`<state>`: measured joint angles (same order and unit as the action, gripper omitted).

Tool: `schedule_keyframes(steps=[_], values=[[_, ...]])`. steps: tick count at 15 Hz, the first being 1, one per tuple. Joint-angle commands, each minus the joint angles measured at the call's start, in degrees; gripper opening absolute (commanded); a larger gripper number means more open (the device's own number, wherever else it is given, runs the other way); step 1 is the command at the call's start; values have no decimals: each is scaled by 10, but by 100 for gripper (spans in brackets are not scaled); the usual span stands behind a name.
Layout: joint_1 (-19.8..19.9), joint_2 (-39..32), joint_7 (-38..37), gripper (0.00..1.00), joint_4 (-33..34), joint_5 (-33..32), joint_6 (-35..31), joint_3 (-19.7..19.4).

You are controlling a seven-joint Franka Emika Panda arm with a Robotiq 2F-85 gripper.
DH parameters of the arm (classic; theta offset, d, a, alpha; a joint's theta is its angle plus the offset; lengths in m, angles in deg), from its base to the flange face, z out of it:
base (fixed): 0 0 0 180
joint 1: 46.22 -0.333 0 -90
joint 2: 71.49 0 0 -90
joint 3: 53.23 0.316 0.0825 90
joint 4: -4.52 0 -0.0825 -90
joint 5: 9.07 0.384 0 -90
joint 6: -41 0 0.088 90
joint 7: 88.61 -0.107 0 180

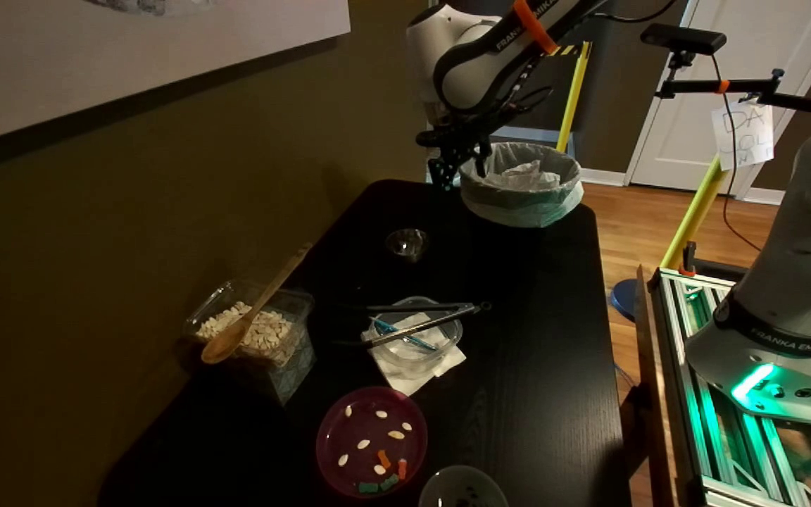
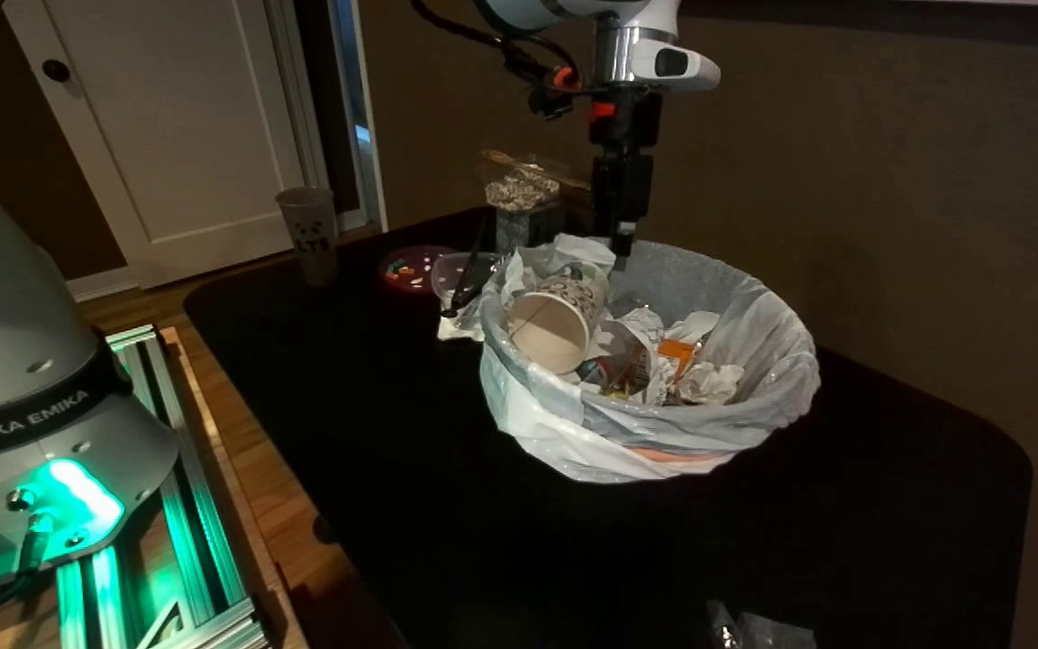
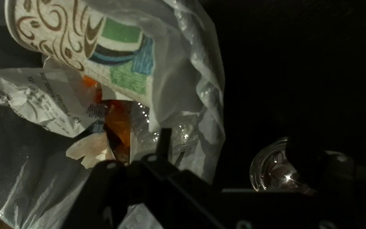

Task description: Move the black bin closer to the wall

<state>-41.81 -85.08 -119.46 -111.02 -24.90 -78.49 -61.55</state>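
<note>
The bin (image 1: pixel 522 208) stands at one end of the black table, covered by a whitish plastic liner; its own colour is mostly hidden. In an exterior view the bin (image 2: pixel 645 442) holds a paper cup (image 2: pixel 555 324) and crumpled wrappers. The wall (image 1: pixel 236 176) runs along the table's long side; it also shows in an exterior view (image 2: pixel 861 243). My gripper (image 1: pixel 463 176) points down at the bin's rim, open. In the wrist view the gripper (image 3: pixel 230 140) has one finger over the bin's inside and one outside, with the liner's rim (image 3: pixel 206 95) between. Contact cannot be told.
A small glass bowl (image 1: pixel 407 244) stands close to the bin. Tongs (image 1: pixel 426 324) lie across a clear container. Beyond are a purple plate (image 1: pixel 335 451), a box with a wooden spoon (image 1: pixel 258 317) and a plastic cup (image 2: pixel 309 234). Clear plastic (image 2: pixel 762 629) lies near the table's end.
</note>
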Motion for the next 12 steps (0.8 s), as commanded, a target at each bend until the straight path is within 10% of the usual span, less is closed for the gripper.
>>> schedule_keyframes(steps=[1,9,12], values=[[4,-25,8,63,29,31,15,-9],[9,-42,7,0,40,58,16,-21],[8,-39,3,0,37,61,18,-24]])
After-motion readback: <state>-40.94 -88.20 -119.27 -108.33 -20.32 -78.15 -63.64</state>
